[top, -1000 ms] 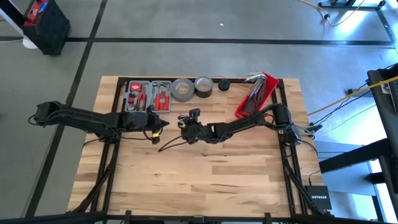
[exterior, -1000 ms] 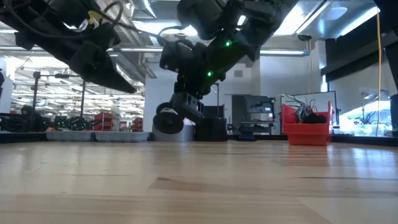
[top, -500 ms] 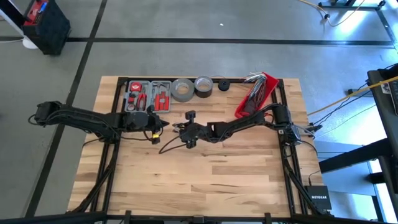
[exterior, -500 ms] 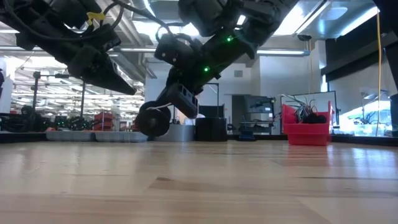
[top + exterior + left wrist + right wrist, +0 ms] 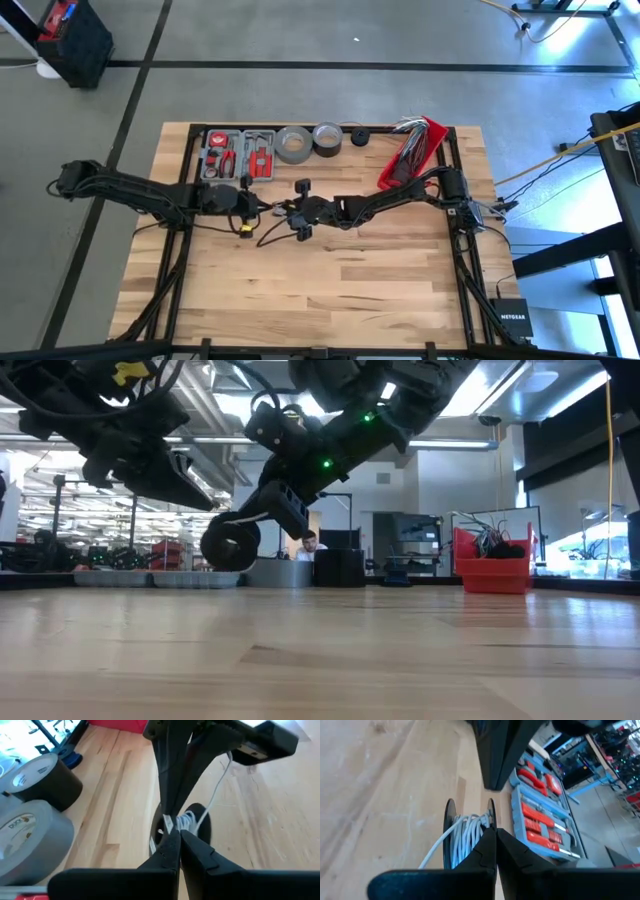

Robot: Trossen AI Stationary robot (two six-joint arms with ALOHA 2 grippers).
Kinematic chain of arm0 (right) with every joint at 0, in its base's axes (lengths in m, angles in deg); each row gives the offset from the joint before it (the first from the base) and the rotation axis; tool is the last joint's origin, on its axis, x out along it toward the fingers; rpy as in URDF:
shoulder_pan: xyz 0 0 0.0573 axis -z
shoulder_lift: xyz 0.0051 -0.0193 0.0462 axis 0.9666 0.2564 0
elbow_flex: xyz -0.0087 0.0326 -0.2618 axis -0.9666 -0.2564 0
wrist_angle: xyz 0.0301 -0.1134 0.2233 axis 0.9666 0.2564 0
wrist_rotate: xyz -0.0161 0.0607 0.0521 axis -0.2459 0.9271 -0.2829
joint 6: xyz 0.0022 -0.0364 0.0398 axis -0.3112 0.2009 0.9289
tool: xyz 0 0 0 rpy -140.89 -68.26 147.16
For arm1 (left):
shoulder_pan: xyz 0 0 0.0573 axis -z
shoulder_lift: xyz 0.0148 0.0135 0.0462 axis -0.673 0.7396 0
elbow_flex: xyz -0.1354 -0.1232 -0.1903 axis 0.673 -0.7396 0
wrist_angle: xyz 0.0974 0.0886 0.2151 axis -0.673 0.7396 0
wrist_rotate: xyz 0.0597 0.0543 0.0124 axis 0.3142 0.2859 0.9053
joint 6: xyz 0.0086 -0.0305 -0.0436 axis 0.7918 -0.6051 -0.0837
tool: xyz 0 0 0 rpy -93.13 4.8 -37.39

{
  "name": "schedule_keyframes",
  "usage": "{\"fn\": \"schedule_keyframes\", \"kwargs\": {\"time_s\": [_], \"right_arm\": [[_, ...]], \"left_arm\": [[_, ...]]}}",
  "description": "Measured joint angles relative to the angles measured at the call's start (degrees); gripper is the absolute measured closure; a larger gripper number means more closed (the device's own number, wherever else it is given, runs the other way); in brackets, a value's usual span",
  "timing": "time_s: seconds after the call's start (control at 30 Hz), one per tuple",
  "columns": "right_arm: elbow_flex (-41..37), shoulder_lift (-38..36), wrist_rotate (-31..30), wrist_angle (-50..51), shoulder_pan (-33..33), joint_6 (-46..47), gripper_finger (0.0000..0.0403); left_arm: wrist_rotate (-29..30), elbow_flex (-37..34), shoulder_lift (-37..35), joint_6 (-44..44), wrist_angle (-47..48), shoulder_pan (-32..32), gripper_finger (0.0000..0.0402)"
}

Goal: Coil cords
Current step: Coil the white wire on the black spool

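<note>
Overhead, two shut tools (image 5: 272, 209) (image 5: 296, 212), one white cord (image 5: 462, 836), two tape rolls (image 5: 295, 144)

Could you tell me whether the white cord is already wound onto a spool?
Yes, thin white cord turns lie between the black spool's round flanges in the right wrist view.

bright overhead light – soft shadows – wrist views blurred

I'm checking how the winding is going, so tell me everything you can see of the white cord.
The white cord is thin, string-like and flexible. Several turns of it lie wound side by side between the two dark round flanges of a black spool, and a loose strand leads off the spool. The right gripper, fingers shut, holds at the spool's rim. In the left wrist view the cord runs in a free curve above the wooden table toward the closed right gripper.
</note>
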Motion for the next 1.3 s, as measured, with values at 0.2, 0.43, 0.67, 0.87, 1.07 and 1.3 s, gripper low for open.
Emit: {"fn": "schedule_keyframes", "kwargs": {"time_s": [0.2,0.43,0.67,0.87,1.07,1.3], "right_arm": [[0.0,0.0,1.1,-0.5,0.0,0.3,0.0397],[0.0,0.0,1.1,0.0,0.0,0.3,0.0397],[-0.1,0.0,1.0,-0.3,0.0,0.4,0.0397],[0.0,0.0,1.2,-0.8,0.0,0.4,0.0397],[0.0,0.0,2.6,-0.6,0.0,0.4,0.0397],[0.0,0.0,2.6,-0.5,0.0,0.8,0.0397]], "left_arm": [[0.1,0.0,1.2,3.9,-0.1,0.1,0.0398],[0.1,0.0,4.3,4.2,-0.7,0.1,0.0389],[0.3,0.5,5.2,2.8,-1.5,0.1,0.0294],[1.3,0.8,5.2,4.5,-0.5,-0.1,0.0259],[4.8,0.8,5.0,5.0,-0.3,-0.3,0.0266],[2.9,1.4,4.9,2.3,0.1,-0.3,0.0287]]}}
